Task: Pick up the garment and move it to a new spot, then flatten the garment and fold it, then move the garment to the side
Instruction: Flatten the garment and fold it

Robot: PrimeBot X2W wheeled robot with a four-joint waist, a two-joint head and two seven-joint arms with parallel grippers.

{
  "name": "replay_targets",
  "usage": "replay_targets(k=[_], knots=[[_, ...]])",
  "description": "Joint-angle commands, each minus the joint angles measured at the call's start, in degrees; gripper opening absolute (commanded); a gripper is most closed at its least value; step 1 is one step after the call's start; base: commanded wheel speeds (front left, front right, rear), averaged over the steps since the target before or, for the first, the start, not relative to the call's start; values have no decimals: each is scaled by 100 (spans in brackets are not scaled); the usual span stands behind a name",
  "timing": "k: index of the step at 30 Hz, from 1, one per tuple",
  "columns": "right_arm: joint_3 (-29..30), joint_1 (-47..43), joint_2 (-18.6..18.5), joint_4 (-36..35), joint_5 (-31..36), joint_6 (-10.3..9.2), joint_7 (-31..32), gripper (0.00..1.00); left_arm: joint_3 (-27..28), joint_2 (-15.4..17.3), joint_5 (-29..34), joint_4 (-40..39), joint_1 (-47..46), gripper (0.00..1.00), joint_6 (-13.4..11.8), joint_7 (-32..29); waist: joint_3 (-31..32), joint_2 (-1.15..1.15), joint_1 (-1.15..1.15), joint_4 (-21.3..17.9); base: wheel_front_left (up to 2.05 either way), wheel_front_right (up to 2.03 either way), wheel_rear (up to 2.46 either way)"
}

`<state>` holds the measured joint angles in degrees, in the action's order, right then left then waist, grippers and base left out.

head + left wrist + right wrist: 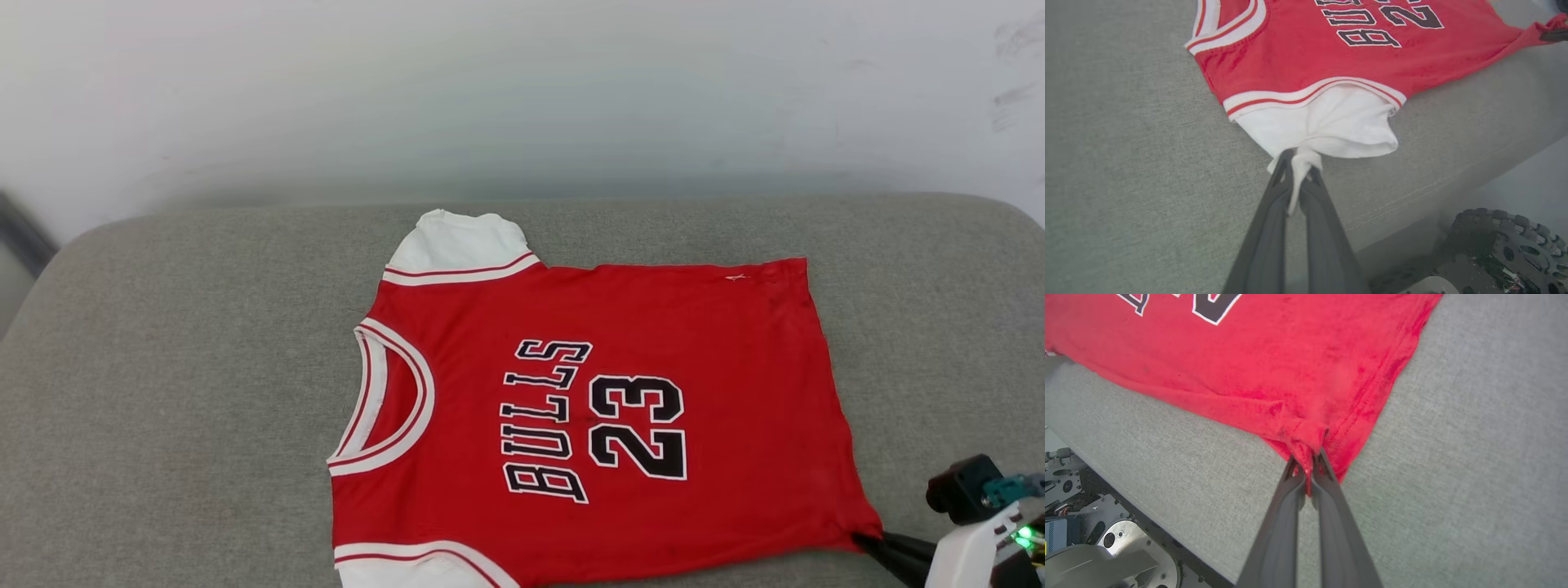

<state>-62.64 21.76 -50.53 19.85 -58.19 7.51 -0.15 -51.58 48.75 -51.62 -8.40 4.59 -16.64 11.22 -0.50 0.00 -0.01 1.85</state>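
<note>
Clamps near white sleeve (1331,126) in left gripper (1298,161), near hem corner (1314,437) in right gripper (1308,463), both pinched tight on cloth. Beyond, shows shirt (718,367) flat on cushion (163,408), long axis left–right, collar (422,392) left, stretching away from both grippers alike.

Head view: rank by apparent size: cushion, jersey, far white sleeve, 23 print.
1. grey cushion
2. jersey
3. far white sleeve and 23 print: about alike, so not ranked against each other.
</note>
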Motion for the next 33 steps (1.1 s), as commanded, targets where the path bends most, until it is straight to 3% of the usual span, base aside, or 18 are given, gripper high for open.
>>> replay_targets(k=[1, 11, 22, 33], knots=[[130, -77, 87, -63, 50, -4, 11, 0, 70, -13, 6, 3, -192, 0, 60, 2, 10, 0, 1, 1, 0, 0, 0], [1020, 202, 222, -343, 356, -4, 285, 0, 335, 79, 377, 233, -1494, 0, 592, -237, -308, 0, 1, -78, 0, 0, 0], [1666, 499, 362, -539, 682, -4, 683, 0, 541, -96, 634, 843, -2906, 0, 1116, -528, -1057, 0, 1, -223, 0, 0, 0], [1826, 878, 722, -194, 795, -4, 1170, 0, 409, -425, 778, 2257, -3741, 0, 1709, -707, -1744, 0, 1, -364, 0, 0, 0]])
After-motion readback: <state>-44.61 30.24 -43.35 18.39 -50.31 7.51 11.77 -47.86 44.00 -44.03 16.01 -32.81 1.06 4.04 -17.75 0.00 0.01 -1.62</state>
